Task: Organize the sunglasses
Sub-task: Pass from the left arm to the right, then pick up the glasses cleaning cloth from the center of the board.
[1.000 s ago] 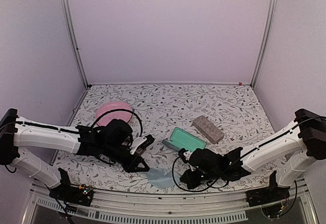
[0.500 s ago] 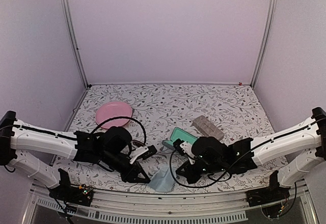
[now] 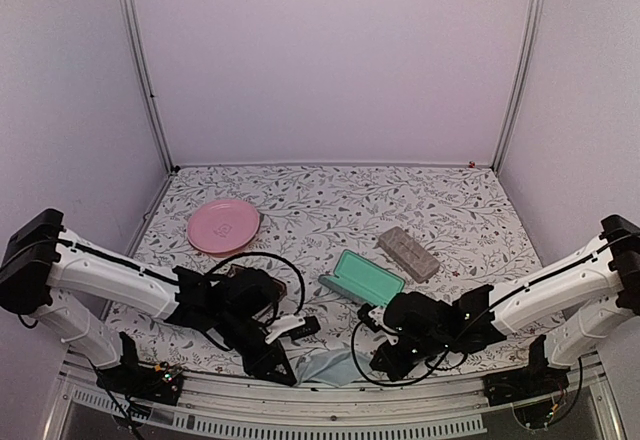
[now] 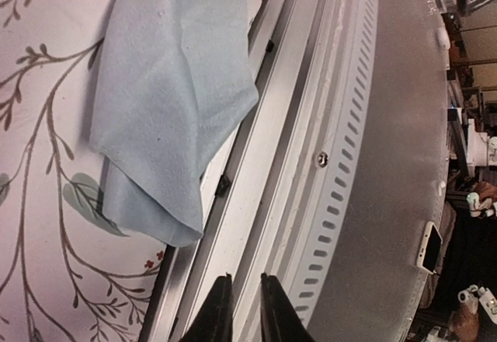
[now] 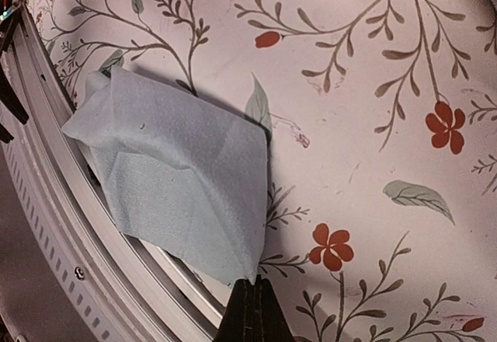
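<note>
A pair of sunglasses shows partly beneath my left arm in the top view. A pale blue cloth (image 3: pixel 328 366) lies crumpled at the table's near edge, partly over the metal rail; it also shows in the left wrist view (image 4: pixel 167 101) and the right wrist view (image 5: pixel 178 179). My right gripper (image 5: pixel 252 281) is shut on the cloth's near corner, and in the top view (image 3: pixel 380 364) it sits just right of the cloth. My left gripper (image 4: pixel 245 278) hangs over the front rail just left of the cloth (image 3: pixel 278 368), jaws slightly apart with nothing between them.
An open teal case (image 3: pixel 362 277) lies mid-table, with a grey-brown case (image 3: pixel 408 252) behind it to the right. A pink plate (image 3: pixel 223 226) sits at back left. The perforated metal front rail (image 4: pixel 311 163) runs right under both grippers. Walls enclose three sides.
Both arms have drawn back toward the near edge. The cloth has been dragged with the right gripper from the table onto the front rail. The left gripper has moved over the rail.
</note>
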`<state>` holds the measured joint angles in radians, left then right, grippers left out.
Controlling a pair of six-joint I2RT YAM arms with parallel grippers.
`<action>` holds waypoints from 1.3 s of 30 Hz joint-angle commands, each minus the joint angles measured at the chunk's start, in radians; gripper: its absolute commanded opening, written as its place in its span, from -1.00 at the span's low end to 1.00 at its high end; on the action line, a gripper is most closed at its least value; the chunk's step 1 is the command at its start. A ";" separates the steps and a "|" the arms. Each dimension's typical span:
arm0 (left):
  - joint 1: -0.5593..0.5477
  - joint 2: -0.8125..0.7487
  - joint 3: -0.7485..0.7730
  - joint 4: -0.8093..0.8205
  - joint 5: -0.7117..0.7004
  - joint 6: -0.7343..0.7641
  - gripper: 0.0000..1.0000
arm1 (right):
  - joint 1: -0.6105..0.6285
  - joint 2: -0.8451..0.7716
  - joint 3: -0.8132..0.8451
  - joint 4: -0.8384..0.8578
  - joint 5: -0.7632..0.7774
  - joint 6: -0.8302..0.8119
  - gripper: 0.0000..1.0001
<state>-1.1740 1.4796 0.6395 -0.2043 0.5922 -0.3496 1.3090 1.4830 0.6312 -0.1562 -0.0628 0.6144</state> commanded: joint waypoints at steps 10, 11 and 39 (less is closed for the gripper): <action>0.175 0.087 0.126 0.166 -0.037 0.000 -0.30 | 0.006 -0.017 -0.077 0.065 -0.045 0.029 -1.00; 0.178 0.120 0.149 0.167 -0.033 0.003 -0.28 | 0.006 -0.016 -0.079 0.068 -0.040 0.034 -1.00; 0.107 0.433 0.317 0.145 0.174 0.057 -0.74 | 0.004 -0.035 -0.077 0.090 0.020 0.049 -1.00</action>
<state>-1.0588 1.9190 0.9524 -0.0677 0.7567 -0.2905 1.3090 1.4677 0.5507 -0.0547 -0.0795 0.6659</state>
